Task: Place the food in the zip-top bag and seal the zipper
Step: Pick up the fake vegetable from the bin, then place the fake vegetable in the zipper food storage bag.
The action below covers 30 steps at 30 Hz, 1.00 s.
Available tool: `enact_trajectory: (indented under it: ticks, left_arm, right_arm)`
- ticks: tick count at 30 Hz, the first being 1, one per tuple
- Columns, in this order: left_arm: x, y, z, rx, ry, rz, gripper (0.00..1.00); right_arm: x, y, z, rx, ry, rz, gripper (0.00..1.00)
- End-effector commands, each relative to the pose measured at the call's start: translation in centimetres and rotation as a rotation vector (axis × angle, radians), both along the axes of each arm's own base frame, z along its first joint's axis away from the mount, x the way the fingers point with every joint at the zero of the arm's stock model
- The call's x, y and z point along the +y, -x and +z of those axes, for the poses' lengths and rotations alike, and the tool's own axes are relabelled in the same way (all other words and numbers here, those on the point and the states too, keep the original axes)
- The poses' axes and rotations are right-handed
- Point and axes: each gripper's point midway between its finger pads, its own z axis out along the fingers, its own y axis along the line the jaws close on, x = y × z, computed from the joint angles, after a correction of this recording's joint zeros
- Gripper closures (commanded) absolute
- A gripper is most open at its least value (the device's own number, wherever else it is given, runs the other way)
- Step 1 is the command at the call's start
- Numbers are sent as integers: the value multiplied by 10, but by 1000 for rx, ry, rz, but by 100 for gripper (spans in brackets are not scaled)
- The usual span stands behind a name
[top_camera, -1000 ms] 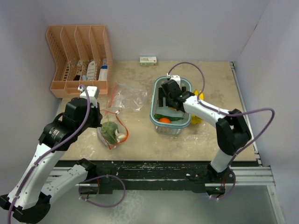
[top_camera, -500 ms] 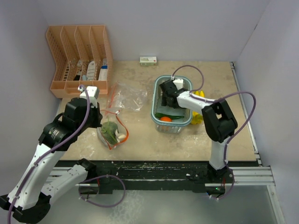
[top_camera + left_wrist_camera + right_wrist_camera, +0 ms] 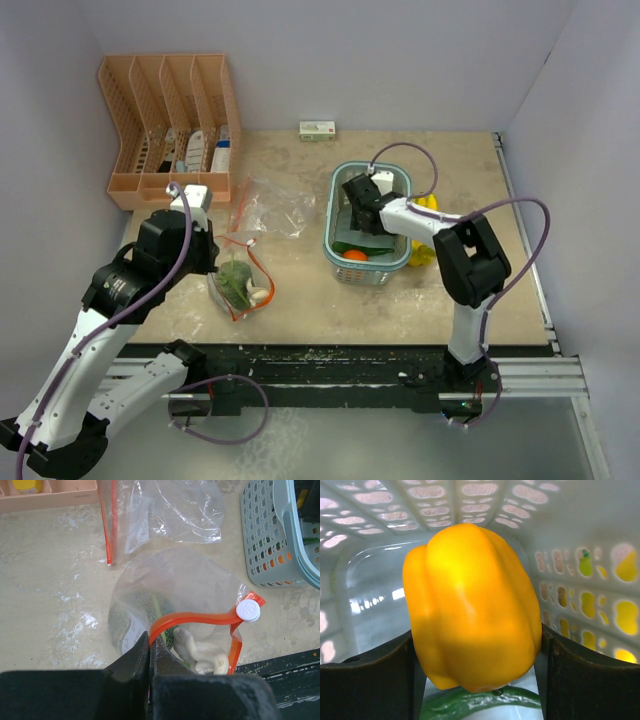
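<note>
We are seeing the left gripper [image 3: 151,647] pinching shut on the orange-red zipper rim of the zip-top bag [image 3: 170,580], which is lying on the table [image 3: 300,300] at the near left with its mouth gaping open. The bag's white slider [image 3: 248,611] is sitting at the right end of that rim. Inside the bag the green broccoli-like head [image 3: 236,278] is resting beside a pale lumpy piece [image 3: 200,652]. A second clear bag [image 3: 170,505] is lying flat just beyond it, toward the orange rack [image 3: 170,120] at the far left. The right gripper [image 3: 476,645] is reaching down inside the light blue basket [image 3: 366,279] in the middle of the table, and its two fingers [image 3: 370,680] are pressing against either side of a yellow-orange pepper [image 3: 470,600], grasping it. The long green vegetable [image 3: 450,705] is lying on the basket floor just under the pepper. The yellow bananas [image 3: 425,207] are lying on the table just to the right of the basket, showing through its mesh holes in the right wrist view.
</note>
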Motion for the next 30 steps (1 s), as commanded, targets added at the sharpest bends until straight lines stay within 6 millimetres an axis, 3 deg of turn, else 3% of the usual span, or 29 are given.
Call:
enact_trajectory:
  ticks: [1,5,10,12,16,20,24,27,30]
  left_arm:
    - [-3,-6,13,-56,12,-13,100]
    - [-3,-7,12,-51,6,-12,100]
    - [-2,-8,11,-49,1,-6,100]
    - [-2,-9,11,-48,0,-5,100]
    - [-3,-10,11,-45,3,-1,100]
    - [-3,-11,13,-46,3,3,100]
    - [-3,-11,15,-49,7,6,100]
    - [-2,-10,15,-46,5,7,100]
    - [-3,-9,14,-42,8,5,100]
  right_arm:
    - [4,-7,59,-137,-49,31,66]
    - [27,2,105,-207,-149,177,68]
    - [50,28,175,-331,-286,378,69]
    - [65,46,200,-370,-331,475,70]
    - [127,106,239,-416,-373,731,69]
    - [190,172,264,-439,-527,974,69]
    - [229,227,278,-454,-644,1159,70]
    - [250,256,285,-466,-699,1261,69]
    - [265,262,276,-437,-709,1291,69]
